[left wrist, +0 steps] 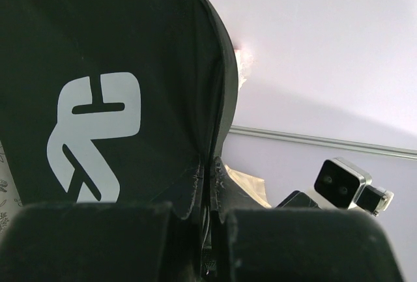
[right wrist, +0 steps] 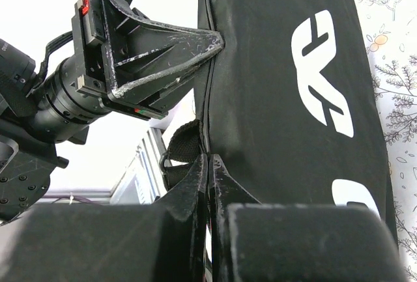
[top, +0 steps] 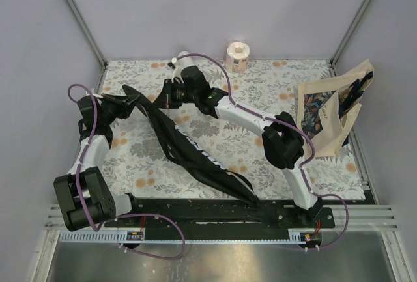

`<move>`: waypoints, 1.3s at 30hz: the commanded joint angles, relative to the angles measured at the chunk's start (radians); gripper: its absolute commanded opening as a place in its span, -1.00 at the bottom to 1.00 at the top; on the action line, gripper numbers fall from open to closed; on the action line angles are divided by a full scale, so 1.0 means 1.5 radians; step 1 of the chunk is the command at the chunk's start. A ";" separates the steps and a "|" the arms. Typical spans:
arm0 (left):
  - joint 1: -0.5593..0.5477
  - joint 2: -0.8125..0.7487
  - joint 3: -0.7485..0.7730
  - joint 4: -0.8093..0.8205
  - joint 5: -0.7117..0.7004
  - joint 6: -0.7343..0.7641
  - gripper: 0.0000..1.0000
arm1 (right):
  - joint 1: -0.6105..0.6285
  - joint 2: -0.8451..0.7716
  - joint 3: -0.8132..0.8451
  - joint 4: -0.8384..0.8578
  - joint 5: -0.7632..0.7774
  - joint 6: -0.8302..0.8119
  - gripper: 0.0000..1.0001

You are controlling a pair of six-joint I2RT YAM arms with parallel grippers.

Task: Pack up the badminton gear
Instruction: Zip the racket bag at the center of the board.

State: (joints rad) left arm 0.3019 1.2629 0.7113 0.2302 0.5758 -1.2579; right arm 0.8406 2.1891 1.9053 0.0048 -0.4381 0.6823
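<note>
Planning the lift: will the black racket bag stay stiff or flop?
Probably floppy: the racket bag lies twisted and creased. The left gripper and right gripper pinch a thin fabric edge, so it likely sags between them.

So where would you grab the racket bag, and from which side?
On the bag, take the thin rim at the wide end, coming edge-on from outside. Its face is broad and flat, too wide for jaws; only the rim fits. The left gripper and right gripper are both shut on it there.

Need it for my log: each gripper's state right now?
Left gripper: closed on the racket bag edge.
Right gripper: closed on the racket bag edge too.
</note>
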 commanded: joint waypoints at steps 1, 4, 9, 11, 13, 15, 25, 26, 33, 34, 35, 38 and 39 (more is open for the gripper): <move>-0.005 0.002 0.005 -0.017 0.001 0.015 -1.00 | 0.011 -0.046 -0.021 0.002 0.015 -0.008 -1.00; -0.004 0.007 0.061 -0.146 -0.048 0.064 -1.00 | 0.010 -0.085 -0.053 0.000 0.040 -0.022 -1.00; 0.026 0.017 0.127 -0.248 -0.098 0.070 -1.00 | 0.006 -0.162 -0.137 -0.060 0.064 -0.049 -1.00; 0.034 0.017 0.148 -0.264 -0.102 0.068 -1.00 | 0.006 -0.212 -0.198 -0.060 0.079 -0.052 -1.00; 0.035 0.012 0.165 -0.276 -0.109 0.071 -1.00 | 0.006 -0.253 -0.255 -0.056 0.092 -0.052 -1.00; 0.034 0.006 0.165 -0.267 -0.108 0.060 -1.00 | 0.006 -0.284 -0.304 -0.043 0.088 -0.048 -1.00; 0.041 -0.001 0.208 -0.321 -0.146 0.074 -1.00 | -0.029 -0.480 -0.489 -0.220 0.335 -0.041 -1.00; 0.041 0.001 0.218 -0.337 -0.155 0.084 -1.00 | -0.037 -0.505 -0.507 -0.244 0.372 -0.044 -1.00; 0.070 0.008 0.240 -0.418 -0.180 0.144 -1.00 | -0.093 -0.657 -0.623 -0.348 0.535 -0.024 -1.00; 0.082 0.010 0.238 -0.418 -0.170 0.146 -1.00 | -0.105 -0.671 -0.636 -0.357 0.554 -0.024 -1.00; 0.092 0.014 0.237 -0.422 -0.160 0.149 -1.00 | -0.117 -0.680 -0.643 -0.368 0.570 -0.024 -1.00; 0.116 0.024 0.253 -0.441 -0.141 0.175 -1.00 | -0.175 -0.707 -0.673 -0.380 0.587 -0.028 -1.00; 0.122 0.026 0.261 -0.448 -0.137 0.193 -1.00 | -0.200 -0.714 -0.682 -0.376 0.592 -0.033 -1.00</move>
State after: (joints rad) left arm 0.4366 1.2827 1.0370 -0.4248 0.3920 -1.0557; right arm 0.6422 1.1671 0.9241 -0.4942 0.2958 0.6388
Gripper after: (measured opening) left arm 0.034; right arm 0.019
